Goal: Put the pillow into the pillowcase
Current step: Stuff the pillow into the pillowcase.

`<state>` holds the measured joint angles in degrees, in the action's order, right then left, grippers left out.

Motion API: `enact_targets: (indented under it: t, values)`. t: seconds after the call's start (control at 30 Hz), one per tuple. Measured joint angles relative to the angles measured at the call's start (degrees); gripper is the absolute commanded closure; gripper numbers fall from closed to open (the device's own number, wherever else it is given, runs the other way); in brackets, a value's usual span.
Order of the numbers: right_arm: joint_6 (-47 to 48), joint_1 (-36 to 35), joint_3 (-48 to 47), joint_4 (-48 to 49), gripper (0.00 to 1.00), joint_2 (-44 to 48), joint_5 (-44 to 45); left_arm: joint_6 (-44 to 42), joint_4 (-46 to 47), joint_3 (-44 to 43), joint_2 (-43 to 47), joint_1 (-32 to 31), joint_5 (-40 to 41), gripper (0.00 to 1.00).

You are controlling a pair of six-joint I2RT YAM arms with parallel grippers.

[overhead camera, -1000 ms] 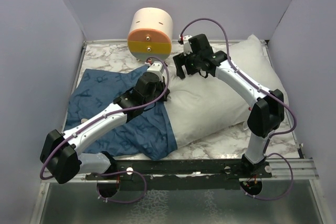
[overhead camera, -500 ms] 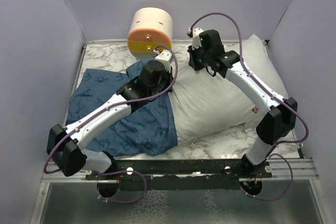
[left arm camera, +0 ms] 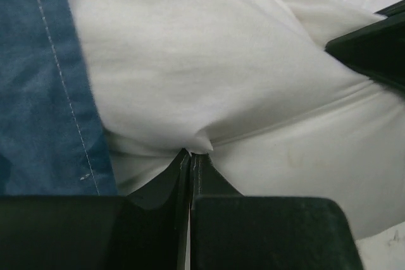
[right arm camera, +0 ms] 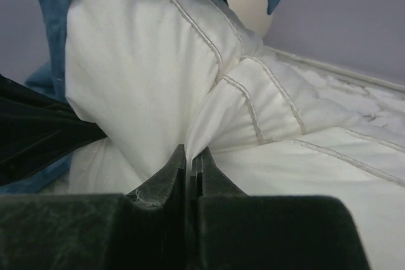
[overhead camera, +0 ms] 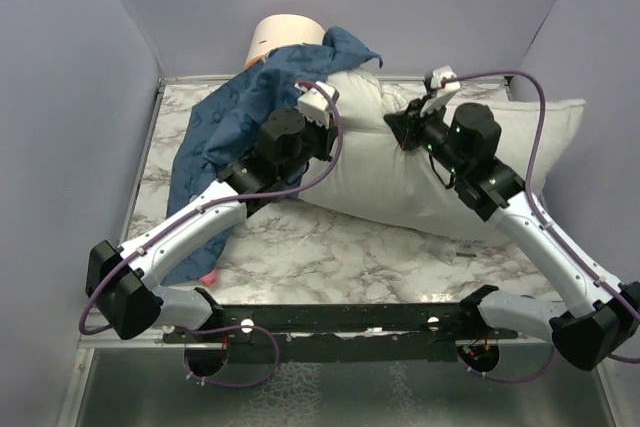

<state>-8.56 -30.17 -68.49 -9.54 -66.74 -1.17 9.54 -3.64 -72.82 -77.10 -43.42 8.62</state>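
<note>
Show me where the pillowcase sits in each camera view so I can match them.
Top external: pillowcase at upper left, draped over the far-left end of the pillow.
Left wrist: pillowcase is the blue strip down the left edge.
Right wrist: pillowcase runs along the top edge and upper left.
Shared landmark: the white pillow, in all three.

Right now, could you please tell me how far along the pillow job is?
Done: the pillowcase drapes over the pillow's raised left end. In hand: the left jaws and right jaws are shut, pinching pillow fabric. Left: most of the pillow is bare, needing the case pulled over it.
</note>
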Motion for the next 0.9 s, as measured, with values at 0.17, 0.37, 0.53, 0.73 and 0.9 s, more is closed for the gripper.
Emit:
enact_targets:
  t: [0.17,0.37,0.53,0.73,0.9]
  values:
    - [-4.1,-1.0,15.6,5.6,0.99,5.7,-3.5,2.0,3.3,14.2,2.8,-0.1,-1.8,0.78]
    - [-6.9,-1.3,19.9,7.9,0.99,9.6,-6.3,6.9,-0.3,21.2,11.5,0.6,-1.5,0.4]
    - [-8.3,-1.2,21.1,7.9,0.99,11.1,-7.3,10.8,-8.1,18.4,22.0,1.0,-0.8,0.23]
    - [-9.4,-1.2,21.8,8.3,0.99,11.4,-8.2,14.8,-19.3,-1.5,20.2,1.0,3.5,0.22]
    - [-9.7,-1.2,21.8,8.4,0.99,11.1,-8.6,18.3,-32.8,-30.3,3.0,1.2,7.0,0.18]
